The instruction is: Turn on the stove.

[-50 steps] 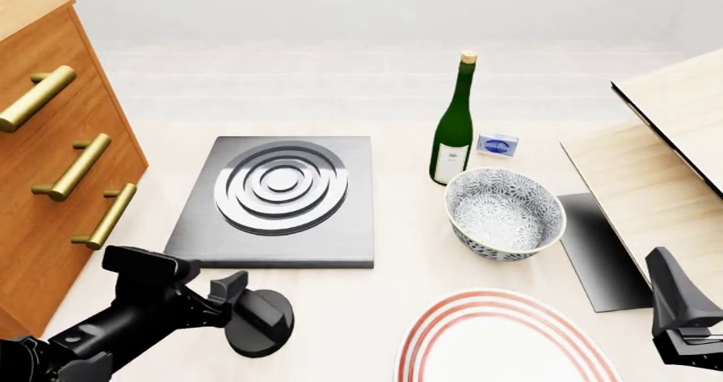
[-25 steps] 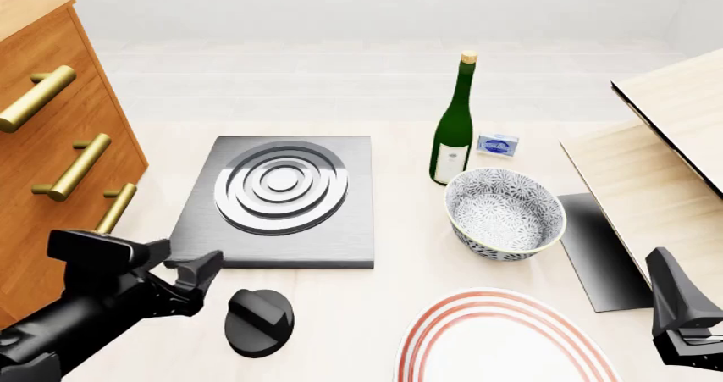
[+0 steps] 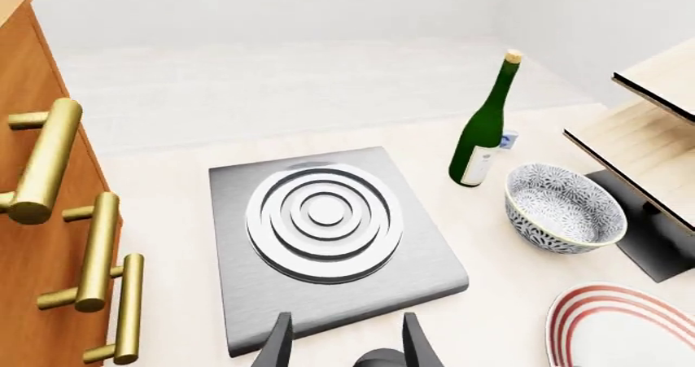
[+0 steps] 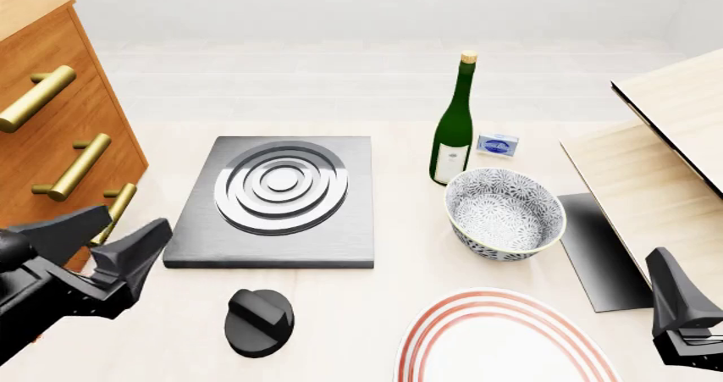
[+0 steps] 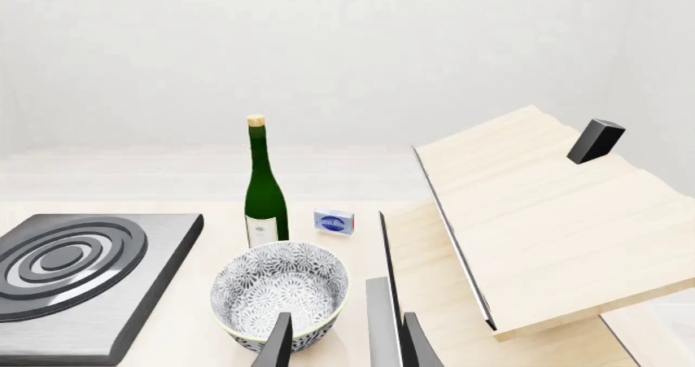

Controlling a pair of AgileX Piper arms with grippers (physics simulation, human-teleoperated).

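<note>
The stove (image 4: 277,200) is a flat dark grey slab with silver concentric rings, lying left of the table's middle; it also shows in the left wrist view (image 3: 325,220) and the right wrist view (image 5: 76,277). Its black ridged knob (image 4: 260,321) sits apart on the table in front of the slab, and only its top edge (image 3: 380,357) peeks between the left fingers. My left gripper (image 4: 107,240) hangs open to the left of the knob, not touching it, with its fingers (image 3: 278,347) spread. My right gripper (image 4: 678,310) stays low at the right edge, open and holding nothing (image 5: 345,347).
A wooden drawer cabinet (image 4: 57,145) with brass handles stands at the left. A green wine bottle (image 4: 455,132), a small blue box (image 4: 497,145) and a patterned bowl (image 4: 504,213) are right of the stove. A red-striped plate (image 4: 509,340) lies in front, with a wooden rack (image 4: 666,145) and dark flat panel (image 4: 598,246) at the right.
My left gripper has left the knob and drawn back to the left and toward the camera, fingers apart. The knob stays where it was. The right arm has not moved.
</note>
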